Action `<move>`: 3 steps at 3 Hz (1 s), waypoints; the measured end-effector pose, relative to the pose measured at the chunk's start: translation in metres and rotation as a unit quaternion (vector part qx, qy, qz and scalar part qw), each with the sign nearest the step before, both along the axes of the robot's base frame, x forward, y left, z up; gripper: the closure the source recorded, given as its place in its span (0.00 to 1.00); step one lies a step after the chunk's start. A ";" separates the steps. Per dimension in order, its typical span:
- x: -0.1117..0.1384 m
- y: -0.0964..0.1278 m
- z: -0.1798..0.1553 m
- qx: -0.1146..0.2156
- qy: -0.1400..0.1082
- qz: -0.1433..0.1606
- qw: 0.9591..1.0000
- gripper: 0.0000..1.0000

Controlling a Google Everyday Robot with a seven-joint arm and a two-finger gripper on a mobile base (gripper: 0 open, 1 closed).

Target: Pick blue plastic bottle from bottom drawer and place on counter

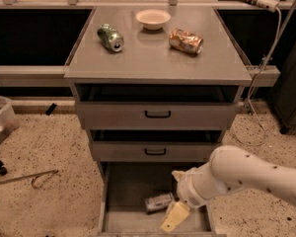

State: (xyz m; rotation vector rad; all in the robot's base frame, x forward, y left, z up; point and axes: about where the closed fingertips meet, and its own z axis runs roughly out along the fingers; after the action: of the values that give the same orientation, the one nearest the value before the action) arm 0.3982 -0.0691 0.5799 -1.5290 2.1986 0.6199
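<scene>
Down in the drawer: a small clear plastic bottle with a pale bluish label (158,202) lies on its side on the floor of the lowest, deepest grey metal drawer (123,191), which stands pulled out. The bottle is low in the view, toward 6 o'clock.
Pincer: the cream-yellow two-finger pincer (176,196) comes in on a white arm from 3 o'clock and sits low inside the drawer at the bottle's 3 o'clock end. Two pale tips show well apart, one toward 12 and one toward 6, so it reads as wide with nothing held.
Contact: I cannot tell whether a tip touches the bottle.
Handling: likely light and thin-walled, giving under a hard squeeze. It is round and smooth, so it may roll or slip away from a one-sided nudge.
Where to hold: across the barrel over the label, closing on the short axis. The narrow cap end is a poorer choice.
Watch out: the thin drawer wall is near at 3 o'clock, and the shallower grey drawer with a black handle (155,151) overhangs at 12 o'clock.
Destination: the flat grey cabinet-top surface (153,60), up at 12 o'clock, carries a green soda can (111,37) at 10, a pale round bowl (153,19) at 12 and an orange-brown soda can (186,40) at 2. Open room shows along its 6 o'clock edge.
</scene>
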 end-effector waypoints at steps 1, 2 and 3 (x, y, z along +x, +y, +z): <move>0.018 0.020 -0.061 0.020 -0.018 -0.003 1.000 0.00; 0.025 0.026 -0.080 0.033 -0.021 -0.021 0.999 0.00; 0.025 0.026 -0.080 0.033 -0.021 -0.021 0.999 0.00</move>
State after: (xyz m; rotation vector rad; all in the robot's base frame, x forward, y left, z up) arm 0.4234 -0.0435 0.5001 -1.4452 2.1519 0.6340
